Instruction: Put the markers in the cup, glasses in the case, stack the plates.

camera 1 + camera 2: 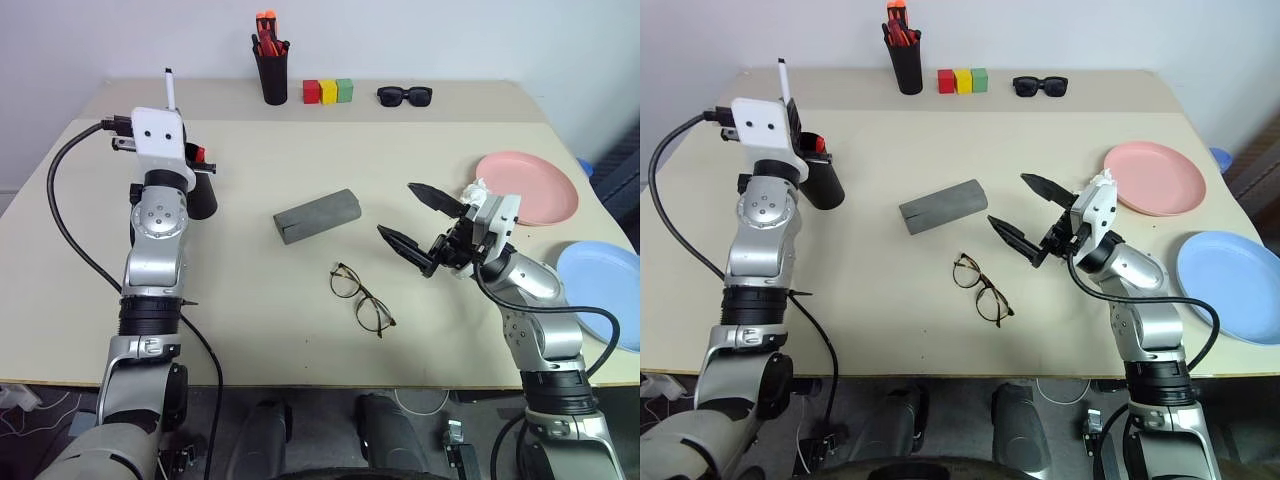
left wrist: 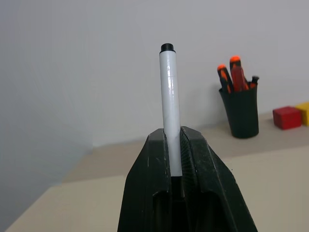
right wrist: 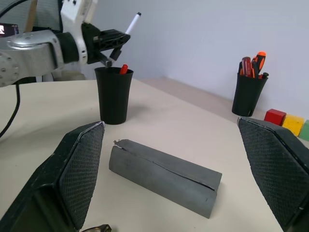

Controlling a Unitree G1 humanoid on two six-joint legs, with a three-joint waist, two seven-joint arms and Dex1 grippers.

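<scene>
The left gripper (image 3: pixel 107 42) has its jaws pinching a slim white plastic marker (image 2: pixel 170 106) with a black cap, held just above the wide, tapered matte black plastic cup (image 3: pixel 114 94), which stands near the left edge of the beige worktop (image 1: pixel 300 320). A red-orange marker end (image 3: pixel 123 69) already pokes from the cup.

Judgement: the step in hand is dropping the white marker in. It should go best if the lower tip is centred over the mouth, the pen kept near upright, and let go only once the tip is inside the rim; the cup is light and could tip if nudged.

The right gripper (image 1: pixel 418 226) hovers with its jaws spread wide, holding nothing, just right of the worktop's middle. The grey felt-like oblong case (image 1: pixel 318 215) lies at mid-worktop, the thin wire-framed glasses (image 1: pixel 361 298) toward the near edge. The smooth salmon-pink plate (image 1: pixel 528 187) and light blue plate (image 1: pixel 603 290) lie unstacked along the right edge.
</scene>
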